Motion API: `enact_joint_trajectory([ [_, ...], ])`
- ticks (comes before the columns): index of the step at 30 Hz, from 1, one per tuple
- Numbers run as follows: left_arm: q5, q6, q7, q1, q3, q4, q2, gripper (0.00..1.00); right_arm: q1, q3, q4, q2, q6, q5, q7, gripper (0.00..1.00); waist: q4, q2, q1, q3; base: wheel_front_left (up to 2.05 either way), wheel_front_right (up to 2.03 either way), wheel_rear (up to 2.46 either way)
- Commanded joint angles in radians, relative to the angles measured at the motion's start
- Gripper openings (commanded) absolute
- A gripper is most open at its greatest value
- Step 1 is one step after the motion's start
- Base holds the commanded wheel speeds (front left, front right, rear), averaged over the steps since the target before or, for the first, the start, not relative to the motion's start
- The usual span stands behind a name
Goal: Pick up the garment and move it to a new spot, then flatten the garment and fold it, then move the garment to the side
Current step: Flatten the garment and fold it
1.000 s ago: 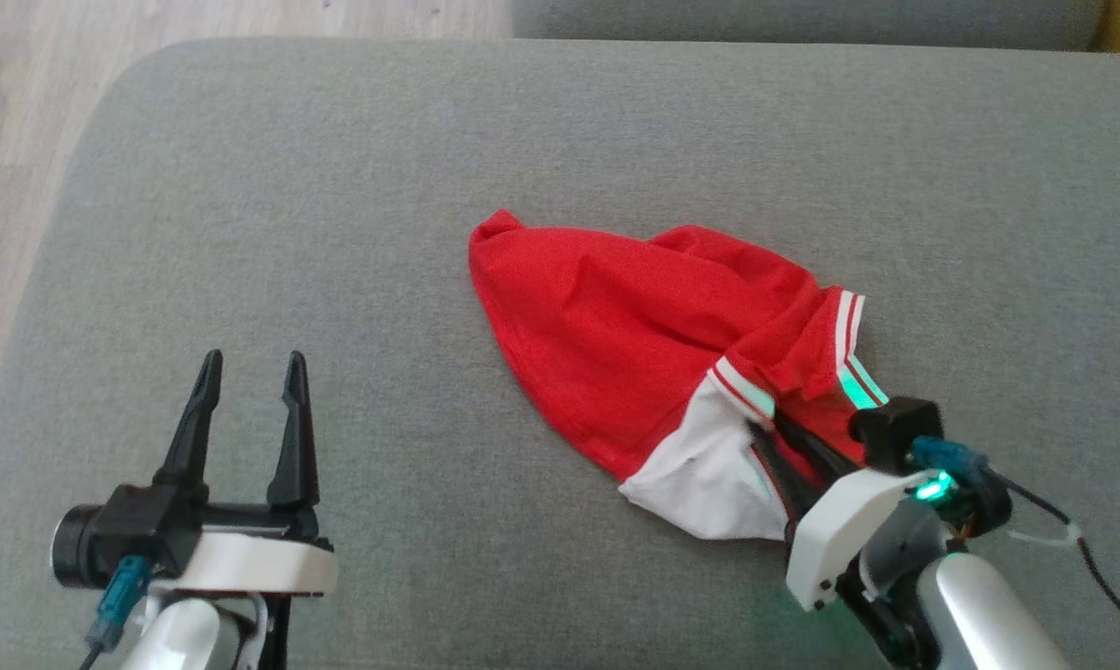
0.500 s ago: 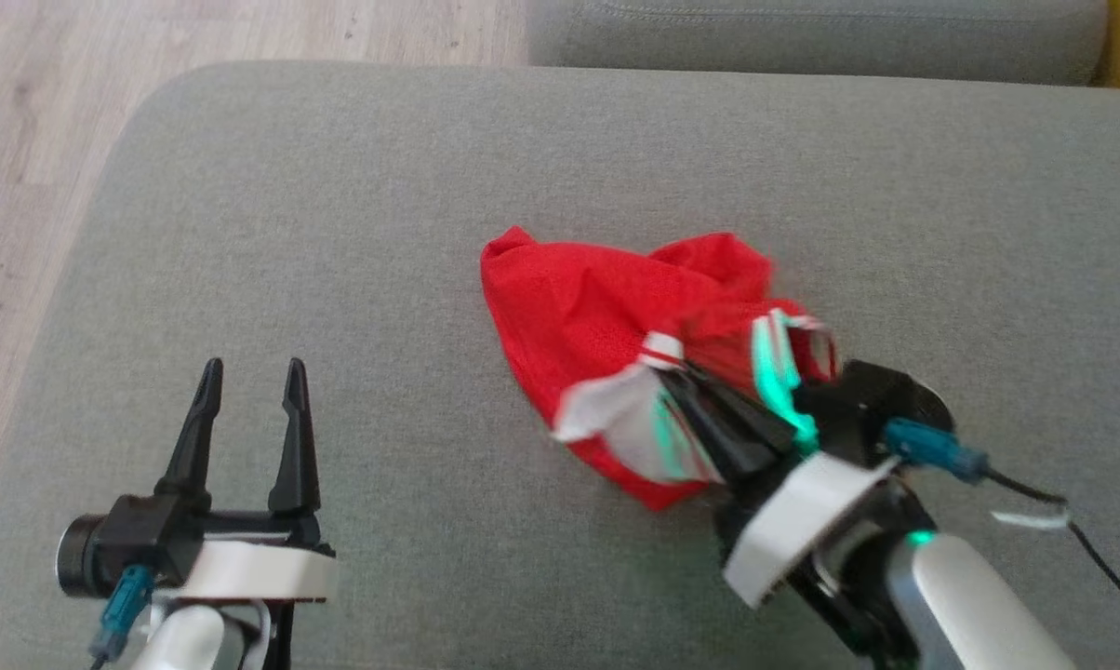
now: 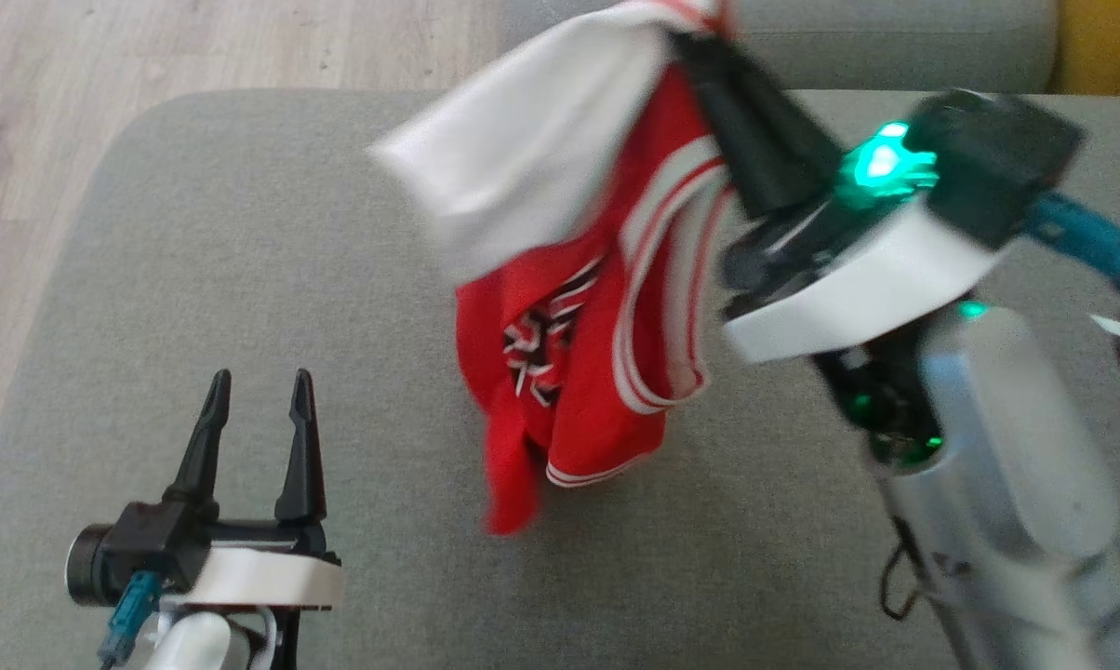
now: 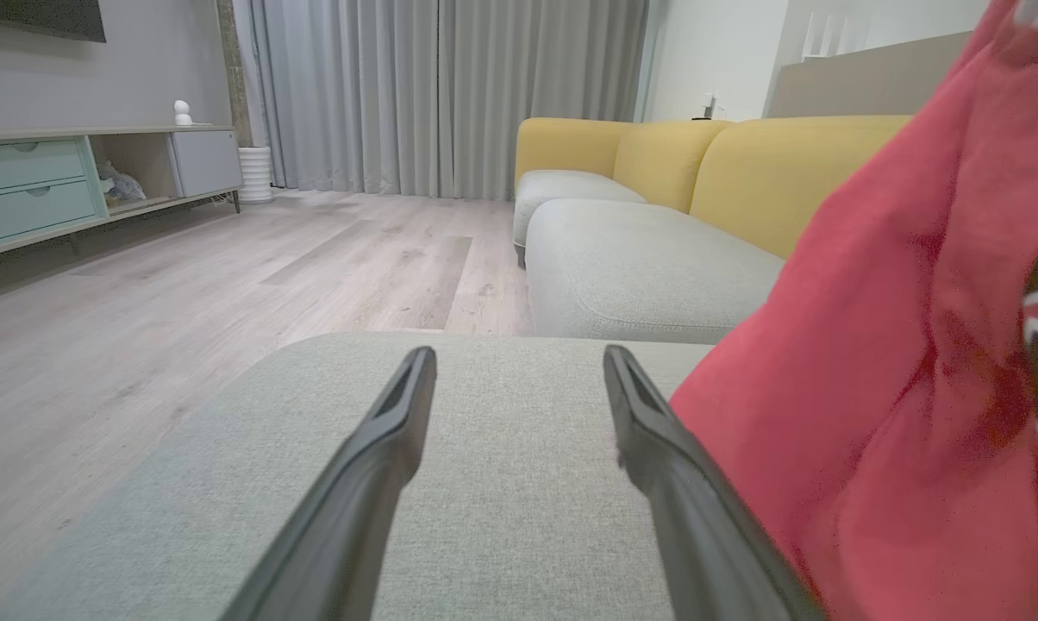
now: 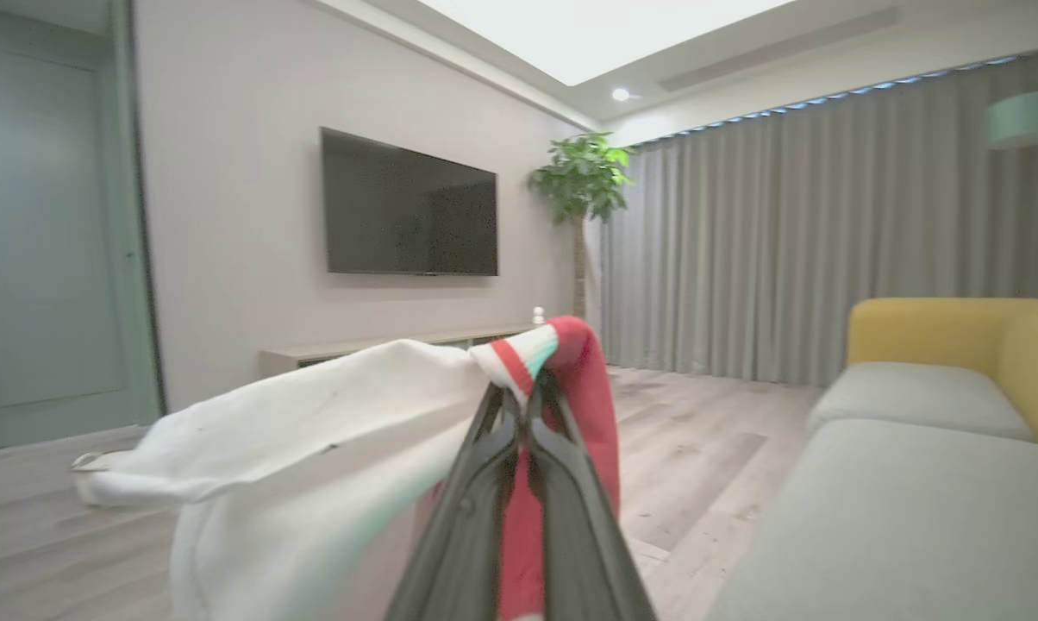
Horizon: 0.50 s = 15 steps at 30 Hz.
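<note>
1. Your right gripper [image 3: 697,42] is way up near the top of the head view. Its fingers point up and to the left, off a silver forearm [image 3: 1006,465] that climbs in from the lower right corner. There's a green light [image 3: 881,163] glowing at the wrist.
2. Its jaws are pinched tight on the garment [image 3: 579,372]. In the right wrist view you can see the right gripper [image 5: 523,392] with its two dark fingers pressed together and a red-and-white striped edge of cloth caught at the tips.
3. The garment hangs from that grip above the grey cushion [image 3: 244,233]. The white part flares out to the left and the red body, with white stripes and a dark print, droops down. The picture's blurry, so I can't tell if the lowest red tip touches the cushion.
4. Your left gripper [image 3: 260,381] sits low at the lower left, over the cushion's near left part, with its fingers pointing forward. They're spread wide with nothing between them.
5. In the left wrist view there's bare cushion between the left gripper's [image 4: 519,358] fingers, and the garment [image 4: 872,388] takes up the right side.
6. Beyond the cushion there's a wooden floor [image 4: 226,276] and a yellow sofa [image 4: 743,164].
</note>
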Motion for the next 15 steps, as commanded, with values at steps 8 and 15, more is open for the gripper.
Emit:
enact_joint_trajectory([
  [8, -0.005, -0.01, -0.01, -0.037, 0.029, -0.017, 0.011, 1.0, 0.277, -0.309, 0.122, -0.021, -0.001, -0.036, 0.024, 0.0, -0.04, 0.0, 0.0, 0.017, 0.0, 0.0, 0.0],
  [15, -0.009, -0.016, -0.01, -0.045, 0.03, 0.007, 0.013, 1.0, 0.47, -0.583, 0.285, -0.002, -0.001, -0.033, 0.015, 0.0, -0.082, 0.0, 0.0, 0.027, 0.0, 0.0, 0.0],
])
